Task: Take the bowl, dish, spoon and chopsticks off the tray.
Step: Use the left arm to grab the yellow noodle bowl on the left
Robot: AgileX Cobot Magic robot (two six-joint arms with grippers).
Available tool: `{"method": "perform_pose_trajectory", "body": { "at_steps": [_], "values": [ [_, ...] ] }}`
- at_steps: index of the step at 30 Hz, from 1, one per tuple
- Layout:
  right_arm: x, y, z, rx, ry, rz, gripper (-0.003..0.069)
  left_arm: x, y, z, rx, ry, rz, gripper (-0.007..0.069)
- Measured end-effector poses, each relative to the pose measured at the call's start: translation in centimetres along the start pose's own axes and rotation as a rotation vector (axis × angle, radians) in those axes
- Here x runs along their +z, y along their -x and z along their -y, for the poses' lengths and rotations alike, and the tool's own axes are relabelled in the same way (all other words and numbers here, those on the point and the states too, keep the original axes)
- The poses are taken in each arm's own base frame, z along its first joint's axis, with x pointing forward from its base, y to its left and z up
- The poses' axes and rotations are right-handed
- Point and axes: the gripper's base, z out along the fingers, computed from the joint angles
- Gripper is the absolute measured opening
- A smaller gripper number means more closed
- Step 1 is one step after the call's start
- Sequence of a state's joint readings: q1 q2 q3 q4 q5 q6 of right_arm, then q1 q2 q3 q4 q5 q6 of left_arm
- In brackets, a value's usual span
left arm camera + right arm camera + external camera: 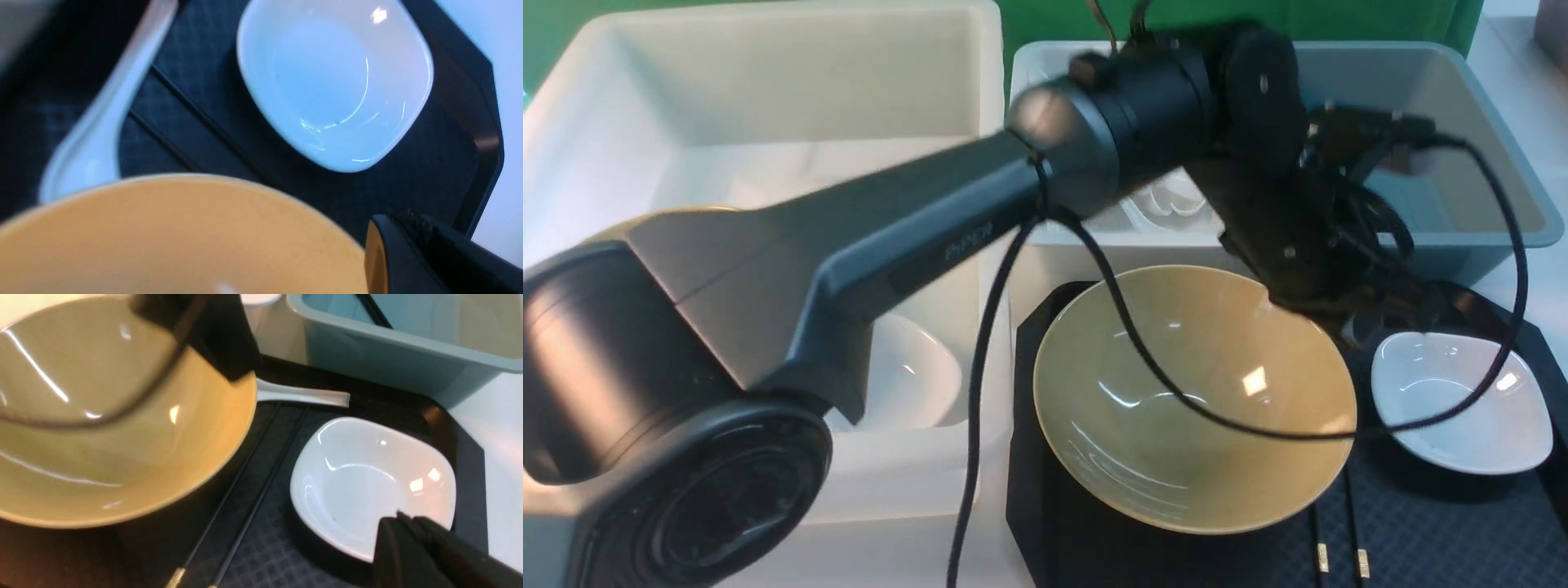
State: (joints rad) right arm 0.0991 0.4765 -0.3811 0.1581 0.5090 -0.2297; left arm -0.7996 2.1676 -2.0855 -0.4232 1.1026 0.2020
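The tan bowl (1192,392) sits on the left half of the black tray (1421,531); the white dish (1462,400) is to its right. The black chopsticks (1339,539) lie between them, gold bands toward me. The white spoon (302,396) lies behind the bowl, by the tray's far rim. My left gripper (1339,314) is at the bowl's far right rim. In the left wrist view its fingers (402,218) are pressed together beside the rim, nothing between them. My right gripper (402,518) is nearly shut above the dish's (367,473) near edge.
A white tub (768,106) stands left of the tray, with a white dish (907,376) in it. A blue-grey tub (1437,82) stands behind the tray and holds black chopsticks (1176,200). My left arm and its cable cross above the bowl.
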Motion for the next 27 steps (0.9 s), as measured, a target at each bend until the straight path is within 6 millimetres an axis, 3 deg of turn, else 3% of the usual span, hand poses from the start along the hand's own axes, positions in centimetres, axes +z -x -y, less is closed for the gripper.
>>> {"method": "perform_pose_trajectory", "body": {
  "at_steps": [6,11,18,22,27],
  "values": [
    [0.0,0.1,0.0,0.002,-0.001,0.009,0.0045,-4.9,-0.2,-3.8,0.036,0.263,-0.066,0.0033],
    [0.0,0.1,0.0,0.003,-0.001,0.010,0.0045,-6.6,-0.8,-6.2,0.003,0.351,-0.073,0.0124],
    [0.0,0.1,0.0,0.003,-0.001,0.010,0.0045,-5.1,-2.4,-8.0,0.043,0.407,-0.181,0.0394],
    [0.0,0.1,0.0,0.003,-0.001,0.010,0.0045,-3.4,-3.1,-8.9,0.036,0.409,-0.235,0.0460],
    [0.0,0.1,0.0,0.004,-0.001,0.011,0.0045,0.1,-4.1,-10.5,0.014,0.402,-0.310,0.0466]
  ]
}}
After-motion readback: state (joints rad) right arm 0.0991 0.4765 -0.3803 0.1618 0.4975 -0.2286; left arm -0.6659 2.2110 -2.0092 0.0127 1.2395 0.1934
